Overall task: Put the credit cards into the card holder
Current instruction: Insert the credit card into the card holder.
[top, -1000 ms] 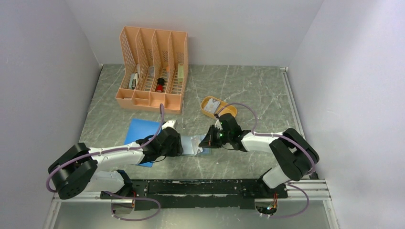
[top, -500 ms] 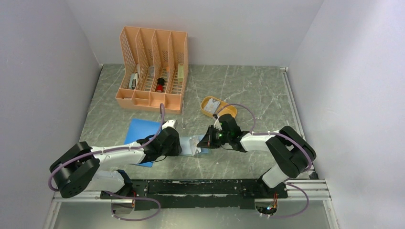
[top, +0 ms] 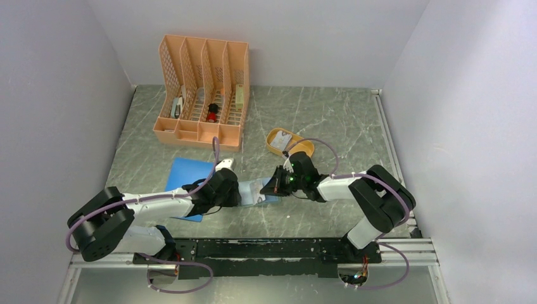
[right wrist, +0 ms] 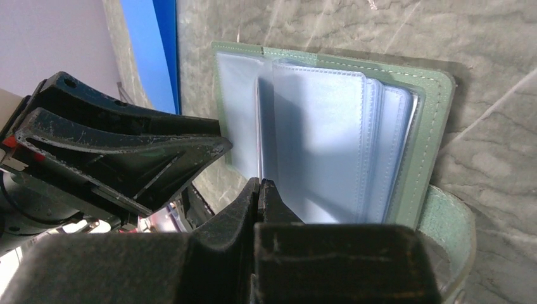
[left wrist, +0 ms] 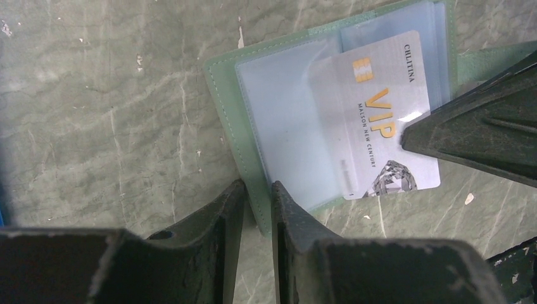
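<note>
Left of the card holder (left wrist: 244, 120), the left hand (left wrist: 258, 209) sat low on the desk (left wrist: 114, 107), its fingers narrowly parted astride the holder's near edge. That holder lay open and flat, a credit card (left wrist: 373, 120) partly tucked into its clear pocket. Right of the holder, the right hand (right wrist: 259, 196) was fully closed, its tips against the card.

The card holder (top: 256, 192) lies open on the counter (top: 329, 120), a credit card (left wrist: 375, 133) on its inner pockets; left of it a pad (top: 187, 177), behind it a tray (top: 288, 143) and a file organizer (top: 202, 92)
</note>
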You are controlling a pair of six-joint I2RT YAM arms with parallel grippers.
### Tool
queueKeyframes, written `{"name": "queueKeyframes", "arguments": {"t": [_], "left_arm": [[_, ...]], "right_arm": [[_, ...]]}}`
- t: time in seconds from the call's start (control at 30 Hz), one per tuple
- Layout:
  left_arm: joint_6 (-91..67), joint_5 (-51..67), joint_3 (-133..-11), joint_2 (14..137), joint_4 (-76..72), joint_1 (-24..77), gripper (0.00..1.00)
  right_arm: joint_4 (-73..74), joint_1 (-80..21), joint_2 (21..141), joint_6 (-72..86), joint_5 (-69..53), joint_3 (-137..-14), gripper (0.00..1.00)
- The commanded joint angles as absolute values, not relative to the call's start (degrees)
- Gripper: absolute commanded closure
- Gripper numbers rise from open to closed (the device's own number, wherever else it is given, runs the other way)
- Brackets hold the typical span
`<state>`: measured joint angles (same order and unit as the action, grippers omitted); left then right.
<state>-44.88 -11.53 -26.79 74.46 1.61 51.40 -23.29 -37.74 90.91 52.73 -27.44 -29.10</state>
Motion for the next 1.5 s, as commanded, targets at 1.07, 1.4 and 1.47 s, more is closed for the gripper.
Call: {"name": "queueKeyframes", "arguments": {"t": [1.07,1.4,1.47], "left_arm": [[-44.73,-9.94,-24.49,74.54,2.55,51.06,0.76],[-44.39,-9.08,-24.63,75.05,1.55,51.0,0.79],[-44.31,-8.84,-24.62,75.14,1.34,51.06,0.8]], "right_arm": [[-32.63,-41.9,93.94,61.96,-17.41,-26.02,1.0],[-33.53,-42.71,95.84,62.49,-18.44,-27.17,1.0],[-32.27,-43.29,96.97,61.75,-18.96,-28.46,1.0]]}}
